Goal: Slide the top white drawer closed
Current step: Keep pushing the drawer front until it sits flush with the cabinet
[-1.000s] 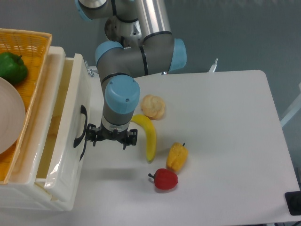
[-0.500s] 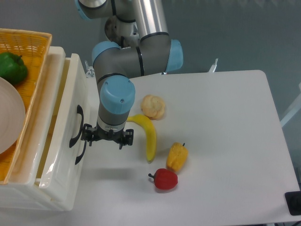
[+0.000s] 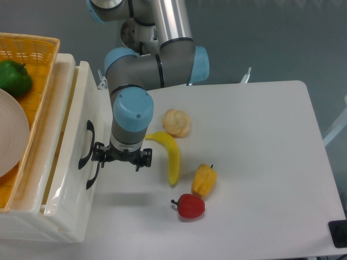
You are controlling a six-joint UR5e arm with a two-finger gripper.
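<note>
The top white drawer (image 3: pixel 76 135) juts a little out of the white cabinet at the left, leaving a narrow strip of its inside showing. Its flat front carries a black curved handle (image 3: pixel 87 143). My gripper (image 3: pixel 120 158) points down right beside that front panel, its left side against or very close to the handle. The fingers show below the blue wrist, spread wide open. Nothing is seen held.
A lower drawer handle (image 3: pixel 92 176) sits just below. On the cabinet a yellow woven basket (image 3: pixel 38 54) holds a green pepper (image 3: pixel 13 77) and a white plate (image 3: pixel 11 135). A banana (image 3: pixel 171 156), bread roll (image 3: pixel 177 122), yellow pepper (image 3: pixel 204 180) and red pepper (image 3: pixel 190 206) lie right of the gripper.
The gripper has shifted left and the drawer front has moved left with it, so the open gap is narrower. The fruit on the table has not moved.
</note>
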